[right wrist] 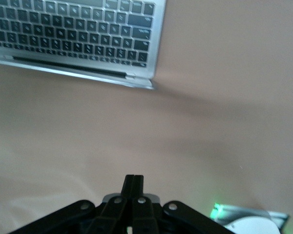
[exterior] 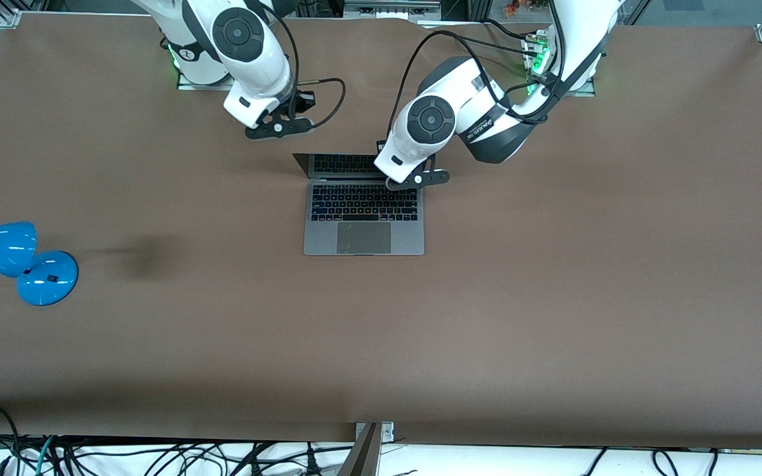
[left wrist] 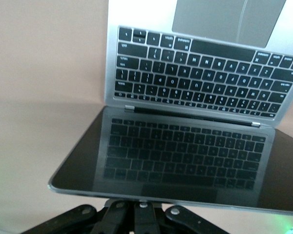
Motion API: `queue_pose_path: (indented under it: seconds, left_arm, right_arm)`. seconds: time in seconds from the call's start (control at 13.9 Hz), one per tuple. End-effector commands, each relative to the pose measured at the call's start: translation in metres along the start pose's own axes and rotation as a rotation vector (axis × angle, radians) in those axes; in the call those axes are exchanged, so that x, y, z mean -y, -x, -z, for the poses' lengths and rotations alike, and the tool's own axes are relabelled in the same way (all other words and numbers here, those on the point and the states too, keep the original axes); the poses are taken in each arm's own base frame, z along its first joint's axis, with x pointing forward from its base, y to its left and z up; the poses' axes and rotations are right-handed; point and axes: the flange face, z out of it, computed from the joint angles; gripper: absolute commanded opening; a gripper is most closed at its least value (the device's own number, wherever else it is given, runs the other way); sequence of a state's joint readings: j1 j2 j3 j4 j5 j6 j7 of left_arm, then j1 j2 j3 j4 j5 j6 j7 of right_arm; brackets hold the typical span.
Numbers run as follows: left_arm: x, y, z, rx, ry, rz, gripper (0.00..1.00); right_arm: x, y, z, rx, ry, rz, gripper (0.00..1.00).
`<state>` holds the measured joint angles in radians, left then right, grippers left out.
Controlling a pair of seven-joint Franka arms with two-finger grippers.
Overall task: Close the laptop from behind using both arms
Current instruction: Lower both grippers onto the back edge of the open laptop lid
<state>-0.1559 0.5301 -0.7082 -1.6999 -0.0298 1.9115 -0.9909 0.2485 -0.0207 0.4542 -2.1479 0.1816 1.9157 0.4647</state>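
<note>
- The slim space-grey metal laptop (exterior: 364, 210) lies mid-surface, its dark-screened lid (left wrist: 185, 158) leaning back toward the bases.
- The left tool (left wrist: 140, 208), fingers pressed together, sits at the lid's top edge, placed to tip it shut.
- The right tool (right wrist: 133, 187), fingers together, hangs over the bare brown surface (exterior: 553, 297) beside the lid.

Lighting: even, bright overhead illumination across the brown surface (exterior: 553, 297). Shadows: one soft dark patch near the blue desk lamp (exterior: 17, 261). Reflection: laptop (left wrist: 195, 122) screen mirrors its keyboard. Focus: wrist views soft, washed-out pinkish; green glow at their frame corners.
</note>
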Motion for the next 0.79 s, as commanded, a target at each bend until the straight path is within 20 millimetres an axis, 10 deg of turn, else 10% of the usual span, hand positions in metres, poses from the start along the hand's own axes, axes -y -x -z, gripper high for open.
queue_pose_path:
  seconds: [0.0,0.72]
  left_arm:
    - [-0.004,-0.007,0.002,-0.031,-0.007,-0.028,0.00]
    - [-0.005,-0.006,0.002,-0.031,-0.009,-0.031,0.00]
  right_arm:
    - [0.011,-0.020,-0.011,-0.002,-0.007,0.020,0.00]
    - [0.014,-0.082,-0.018,-0.063,-0.021,0.039,0.00]
